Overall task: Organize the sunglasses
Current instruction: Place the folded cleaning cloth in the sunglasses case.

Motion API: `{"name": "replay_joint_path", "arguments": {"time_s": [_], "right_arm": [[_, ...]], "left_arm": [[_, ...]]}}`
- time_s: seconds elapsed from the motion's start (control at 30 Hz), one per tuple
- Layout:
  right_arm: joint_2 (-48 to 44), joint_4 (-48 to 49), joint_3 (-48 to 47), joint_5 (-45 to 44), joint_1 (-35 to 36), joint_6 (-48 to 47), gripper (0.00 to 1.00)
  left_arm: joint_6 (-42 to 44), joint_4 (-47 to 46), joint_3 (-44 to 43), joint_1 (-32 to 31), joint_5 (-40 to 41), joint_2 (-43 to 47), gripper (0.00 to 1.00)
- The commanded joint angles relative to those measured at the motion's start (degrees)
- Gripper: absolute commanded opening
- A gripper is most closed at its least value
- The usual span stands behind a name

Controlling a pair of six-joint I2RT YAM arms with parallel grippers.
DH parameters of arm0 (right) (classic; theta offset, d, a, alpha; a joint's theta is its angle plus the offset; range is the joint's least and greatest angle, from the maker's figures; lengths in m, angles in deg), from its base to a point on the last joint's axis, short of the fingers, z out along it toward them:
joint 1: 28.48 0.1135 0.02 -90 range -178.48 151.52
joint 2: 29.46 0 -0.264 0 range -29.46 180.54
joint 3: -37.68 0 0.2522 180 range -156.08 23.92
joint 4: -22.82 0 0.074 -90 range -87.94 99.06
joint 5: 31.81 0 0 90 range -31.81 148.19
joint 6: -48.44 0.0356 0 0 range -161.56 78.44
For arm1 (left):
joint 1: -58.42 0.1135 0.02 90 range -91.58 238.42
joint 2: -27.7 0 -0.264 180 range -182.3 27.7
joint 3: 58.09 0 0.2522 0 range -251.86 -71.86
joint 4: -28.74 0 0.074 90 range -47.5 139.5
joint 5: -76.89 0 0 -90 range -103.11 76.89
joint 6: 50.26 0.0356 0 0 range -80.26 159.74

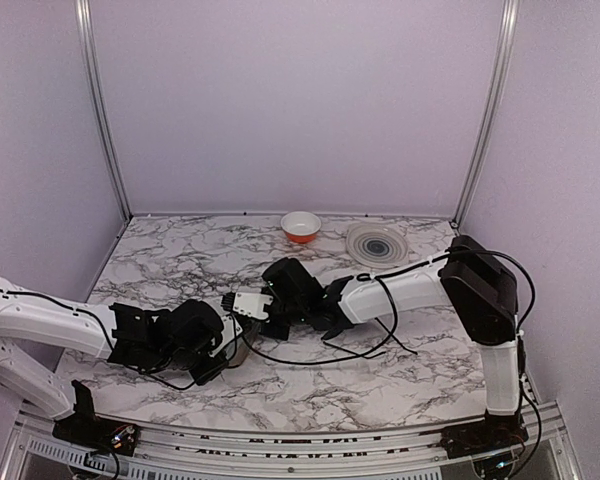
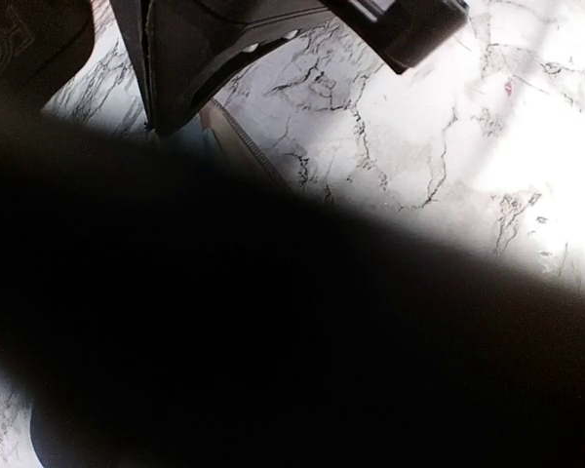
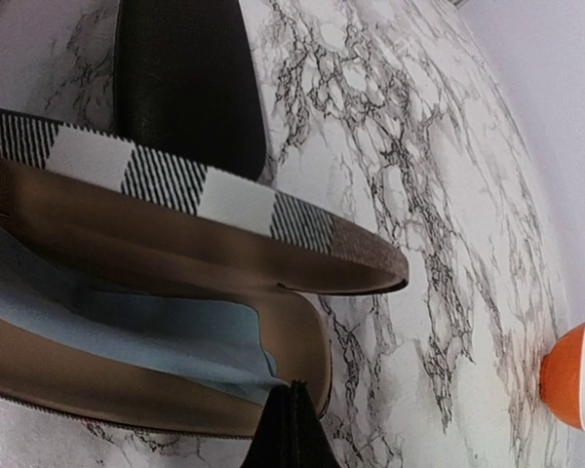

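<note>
From the left edge the left arm lies low across the marble table (image 1: 380, 385), and the left gripper (image 1: 220, 346) sits just left of centre, its jaws closed; its own camera is mostly blocked by a dark blur, so I cannot tell whether anything is pinched. At the top of that view a strip of brown stitched rim and pale blue shows beside black gripper parts. Next, at centre, the plaid case (image 3: 175, 200) lies open, lid raised over the lower shell, with a light-blue cloth (image 3: 127, 327) rumpled inside. The sunglasses show in no view; whether they lie in the case I cannot tell. A dark matte shape stands behind the lid. The right gripper (image 3: 294, 414) meets the left one at centre, its jaws pressed together at the near rim of the lower shell; a grip on rim or cloth cannot be made out. Further right, at the far edge, stand an orange bowl (image 1: 300, 226) and then a ringed plate (image 1: 376, 243), well apart from both grippers.
</note>
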Motion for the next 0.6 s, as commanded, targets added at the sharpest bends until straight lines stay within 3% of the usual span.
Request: {"name": "replay_joint_path", "arguments": {"time_s": [0.0,0.57], "right_arm": [[-0.6,1.82,-0.34,-0.49,-0.64,0.43,0.0],[-0.82,1.25,0.7,-2.99,-0.86,-1.24,0.0]], "left_arm": [[0.07,2.65,-1.77,-0.45,-0.07,-0.94,0.0],[0.99,3.33,-4.2,-1.09,-4.53,-4.95,0.0]]}}
